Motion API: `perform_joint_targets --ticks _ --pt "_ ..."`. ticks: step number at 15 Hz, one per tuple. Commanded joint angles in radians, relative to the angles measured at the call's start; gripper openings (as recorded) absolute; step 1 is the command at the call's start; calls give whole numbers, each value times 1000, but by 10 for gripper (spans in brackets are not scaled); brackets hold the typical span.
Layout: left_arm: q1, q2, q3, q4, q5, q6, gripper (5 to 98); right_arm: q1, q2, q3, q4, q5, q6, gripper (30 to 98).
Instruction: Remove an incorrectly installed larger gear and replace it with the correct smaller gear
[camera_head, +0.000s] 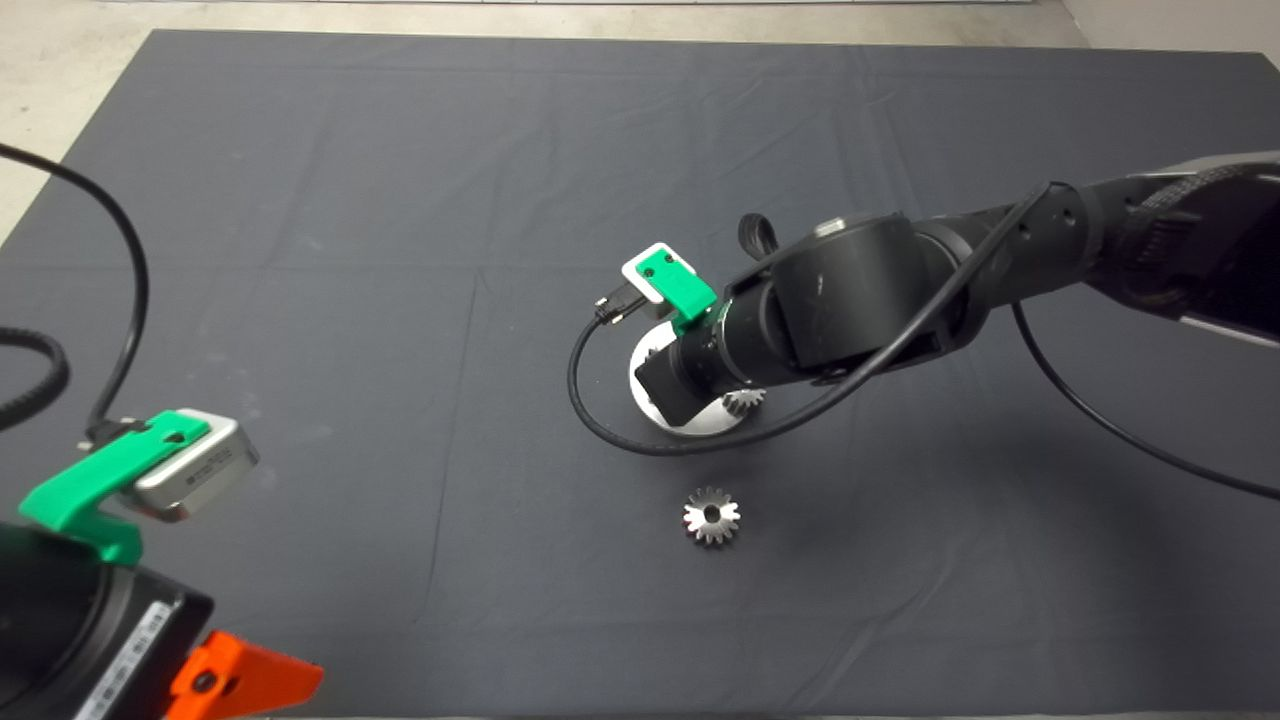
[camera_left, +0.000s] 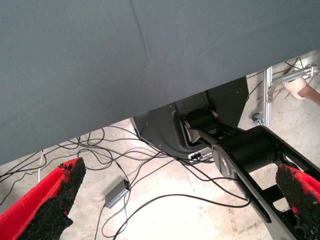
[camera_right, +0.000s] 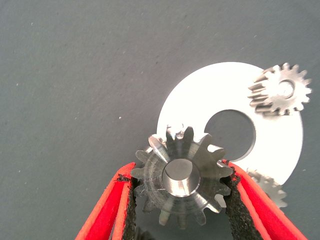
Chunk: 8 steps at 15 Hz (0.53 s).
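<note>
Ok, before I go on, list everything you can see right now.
larger gear: one, bright silver, between the right fingers at the disc's edge
smaller gear: one, silver-grey with a dark hole, loose on the mat near the disc
small gears: at least two, grey, on the disc
disc: one, white, holed, mid-mat
mat: one, dark grey
cables: several, black, on the floor
right gripper: shut on the larger gear
left gripper: open, parked lower left

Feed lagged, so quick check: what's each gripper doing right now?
Left gripper: open, holding nothing, parked at the mat's lower left edge.
Right gripper: shut on the larger gear, over the round silver plate.
</note>
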Motion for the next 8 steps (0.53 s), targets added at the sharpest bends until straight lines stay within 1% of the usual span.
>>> perform_joint_targets --ticks 1,3,5,7,8 --pt "-5 -1 11 -16 4 -2 976 5 4 9 -1 -13 9 400" --pt "-5 -1 11 -16 4 -2 976 -7 3 10 -4 -13 9 399" --pt "-5 -1 11 -16 4 -2 976 -21 0 9 -40 -14 9 399" --pt "-5 -1 11 -16 6 -2 976 -30 1 6 -73 -25 9 398" --pt "-5 -1 11 -16 6 -2 976 -32 1 4 -86 -25 9 398"
